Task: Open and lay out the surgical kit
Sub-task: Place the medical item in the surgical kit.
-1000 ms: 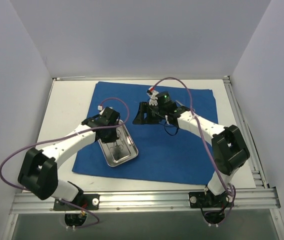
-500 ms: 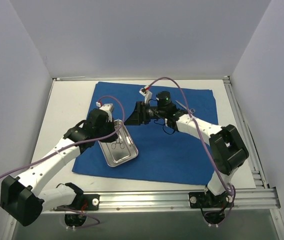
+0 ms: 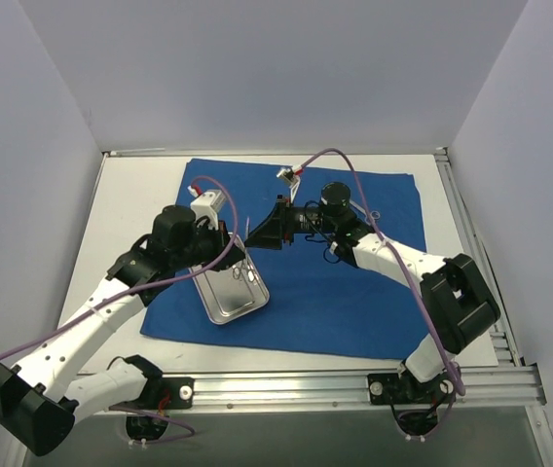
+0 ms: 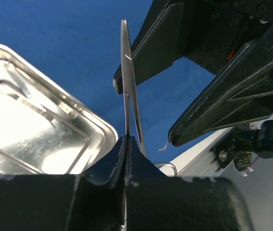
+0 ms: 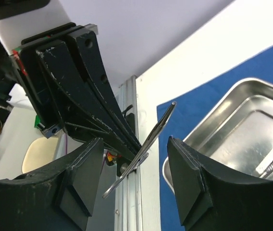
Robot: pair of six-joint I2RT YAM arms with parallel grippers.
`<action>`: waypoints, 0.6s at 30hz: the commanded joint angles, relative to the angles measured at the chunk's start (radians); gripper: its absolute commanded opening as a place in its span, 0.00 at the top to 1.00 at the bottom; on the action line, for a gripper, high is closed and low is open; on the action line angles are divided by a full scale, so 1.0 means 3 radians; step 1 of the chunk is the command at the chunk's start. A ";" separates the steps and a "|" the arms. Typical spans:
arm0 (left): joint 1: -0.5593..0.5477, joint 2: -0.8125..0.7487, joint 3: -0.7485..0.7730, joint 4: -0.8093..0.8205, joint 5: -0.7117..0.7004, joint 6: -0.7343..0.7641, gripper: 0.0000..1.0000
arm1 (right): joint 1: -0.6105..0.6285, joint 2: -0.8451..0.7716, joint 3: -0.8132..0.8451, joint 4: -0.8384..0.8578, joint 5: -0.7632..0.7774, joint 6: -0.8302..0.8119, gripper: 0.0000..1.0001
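The royal-blue cloth lies spread flat on the table. The steel tray sits on its left part, and slim instruments lie in it. My left gripper is shut on a scissor-like instrument and holds it in the air above the tray's far end. My right gripper is open, with a finger on either side of that instrument, not touching it. In the right wrist view the tray lies lower right.
A small metal instrument lies on the cloth behind the right arm. White table margins surround the cloth. Enclosure walls stand left, right and behind. An aluminium rail runs along the near edge.
My left gripper has risen from the tray with the scissor-like instrument and swung toward the centre. My right gripper has moved left and now straddles that instrument.
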 commanded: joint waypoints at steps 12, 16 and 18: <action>0.0026 -0.0241 0.0007 0.0593 0.0480 -0.0114 0.98 | 0.0034 0.0011 -0.0079 0.1551 -0.0314 0.0779 0.66; 0.0052 -0.0236 -0.0009 0.0695 0.0572 -0.0149 0.98 | 0.0059 0.0032 -0.0099 0.1832 -0.0365 0.0963 0.77; 0.0067 -0.0231 -0.0014 0.0742 0.0618 -0.0160 0.98 | 0.0065 0.0062 -0.0084 0.1848 -0.0371 0.0979 0.90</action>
